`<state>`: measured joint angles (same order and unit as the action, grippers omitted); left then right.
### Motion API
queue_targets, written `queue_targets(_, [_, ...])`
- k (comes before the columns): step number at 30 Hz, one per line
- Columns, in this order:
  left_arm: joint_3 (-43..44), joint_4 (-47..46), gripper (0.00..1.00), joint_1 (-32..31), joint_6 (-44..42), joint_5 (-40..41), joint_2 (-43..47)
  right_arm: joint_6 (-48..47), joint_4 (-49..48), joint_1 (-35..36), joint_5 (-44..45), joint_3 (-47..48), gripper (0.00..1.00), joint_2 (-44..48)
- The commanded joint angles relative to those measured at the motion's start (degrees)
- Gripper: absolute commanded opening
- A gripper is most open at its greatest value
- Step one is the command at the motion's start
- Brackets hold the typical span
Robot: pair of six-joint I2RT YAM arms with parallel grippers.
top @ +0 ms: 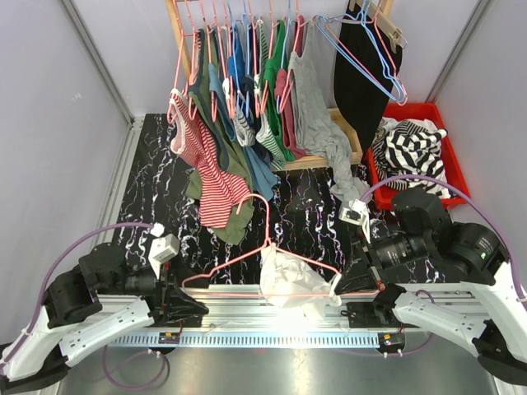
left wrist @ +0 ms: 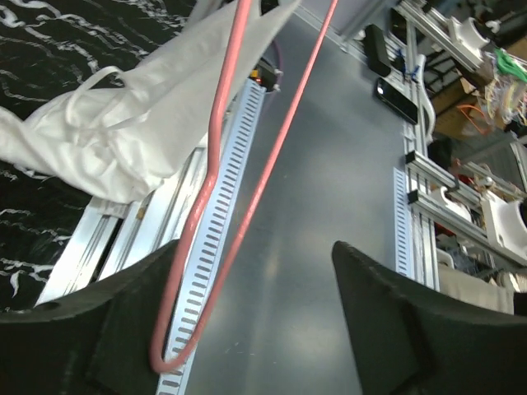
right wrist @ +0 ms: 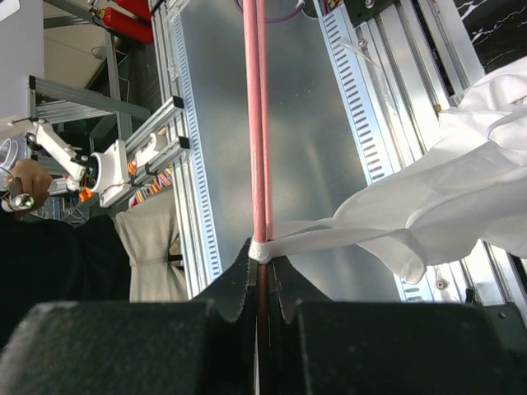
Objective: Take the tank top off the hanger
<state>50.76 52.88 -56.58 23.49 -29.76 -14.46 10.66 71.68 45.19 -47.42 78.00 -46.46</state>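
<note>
A pink wire hanger (top: 265, 239) is held up above the black marbled table, hook pointing away. The white tank top (top: 288, 284) is bunched on its right half and spills over the front rail. My right gripper (right wrist: 262, 265) is shut on the hanger's right end (right wrist: 257, 123), where a white strap (right wrist: 329, 234) loops round the wire just above the fingertips. At the hanger's left end (left wrist: 169, 350) my left gripper (left wrist: 257, 247) is open, the wire loop lying close to the left finger (left wrist: 107, 329) and a wide gap to the other. The tank top (left wrist: 123, 140) shows beyond it.
A wooden rack (top: 177, 33) at the back carries several garments on hangers, some drooping onto the table. A red bin (top: 449, 177) with striped clothes sits at the back right. A slotted aluminium rail (top: 272, 333) runs along the near edge between the arm bases.
</note>
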Motion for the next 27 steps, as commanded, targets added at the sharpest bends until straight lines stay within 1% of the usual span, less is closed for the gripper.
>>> queue_targets(1, [-0.5, -5.1, 0.63, -0.2, -0.5, -9.3, 0.5, -1.0, -1.2, 0.7, 0.9, 1.9, 0.00, -0.6])
queue_targets(4, [-0.5, -5.3, 0.50, -0.2, -0.5, -10.7, 0.8, -0.9, -0.9, 0.6, 2.2, 2.2, 0.00, -1.0])
queue_targets(5, [-0.4, -5.1, 0.35, -0.2, -0.9, -10.8, 0.5, -0.9, -1.0, 0.7, 2.2, 2.2, 0.00, -1.0])
queue_targets(7, [-0.3, -3.8, 0.14, -0.2, -1.4, -10.1, 0.2, -1.1, -0.9, 0.7, 3.0, 2.5, 0.00, -1.2])
queue_targets(8, [-0.2, -3.2, 0.00, -0.2, -1.8, -9.5, 0.3, -1.0, -0.8, 0.7, 3.2, 2.6, 0.00, -1.3])
queue_targets(11, [0.0, -2.1, 0.00, -0.2, -2.2, -8.4, 0.6, -1.0, -0.7, 0.6, 4.8, 2.8, 0.00, -1.5])
queue_targets(12, [0.1, -1.8, 0.00, -0.2, -2.2, -8.0, 0.7, -0.9, -0.6, 0.7, 6.5, 2.9, 0.00, -1.6])
queue_targets(13, [0.1, -1.6, 0.00, -0.2, -2.1, -7.5, 0.8, -0.6, -0.3, 0.6, 9.5, 3.0, 0.04, -1.7])
queue_targets(14, [0.2, -1.2, 0.00, -0.2, -2.0, -6.8, 0.9, -0.2, -0.1, 0.6, 11.6, 3.2, 0.15, -1.8])
queue_targets(16, [0.6, -0.1, 0.00, -0.2, -2.0, -4.3, 1.0, 0.4, 0.0, 0.6, 16.0, 3.5, 0.24, -2.0])
queue_targets(17, [0.7, 0.4, 0.00, -0.2, -1.5, -3.1, 0.8, 0.9, 0.0, 0.7, 18.4, 3.6, 0.37, -2.1])
queue_targets(18, [1.0, 1.7, 0.00, -0.2, -1.2, 0.1, 0.6, 2.4, 0.0, 0.6, 25.5, 4.1, 0.68, -2.2])
queue_targets(20, [1.2, 3.0, 0.00, -0.2, -0.3, 2.9, -0.6, 4.9, 0.7, 0.6, 34.8, 4.5, 0.90, -2.9])
queue_targets(21, [1.4, 4.4, 0.00, -0.2, 0.2, 6.3, -1.2, 7.6, 0.8, 0.6, 44.4, 4.9, 0.97, -3.1])
queue_targets(22, [1.5, 5.2, 0.00, -0.2, 0.8, 8.1, -1.8, 8.9, 1.2, 0.6, 49.1, 5.1, 1.00, -3.5])
queue_targets(23, [1.7, 5.8, 0.00, -0.2, 1.4, 9.4, -3.5, 10.3, 2.1, 0.6, 53.5, 5.2, 1.00, -4.1])
queue_targets(24, [1.7, 6.8, 0.00, -0.2, 1.7, 11.3, -4.3, 12.9, 2.6, 0.6, 60.4, 5.3, 1.00, -4.3])
queue_targets(26, [1.7, 7.1, 0.00, -0.2, 3.0, 13.3, -6.9, 15.4, 2.1, 0.5, 64.1, 4.2, 1.00, -4.9])
queue_targets(27, [2.1, 7.8, 0.00, -0.2, 3.1, 13.9, -7.9, 15.9, 1.3, 0.6, 64.1, 1.8, 1.00, -4.9])
